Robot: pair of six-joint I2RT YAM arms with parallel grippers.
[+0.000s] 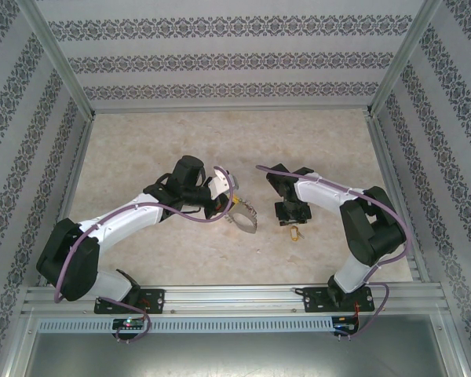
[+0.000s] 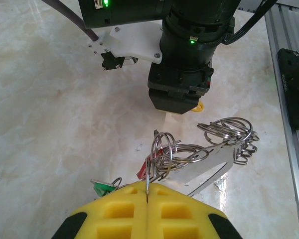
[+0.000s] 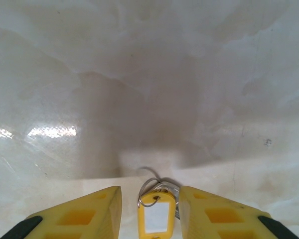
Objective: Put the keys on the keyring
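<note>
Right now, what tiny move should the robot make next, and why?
Probably close the right jaws on the yellow-tagged key: its tag lies between the two yellow pads, a gap on each side, not yet pinched. The left jaws are shut on the keyring.

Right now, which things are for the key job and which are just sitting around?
For the job: keyring in the shut left gripper; yellow-tagged key inside the open right gripper; red-tagged key; green-tagged key.
Just there: marble table; patterned walls; metal rail.
</note>
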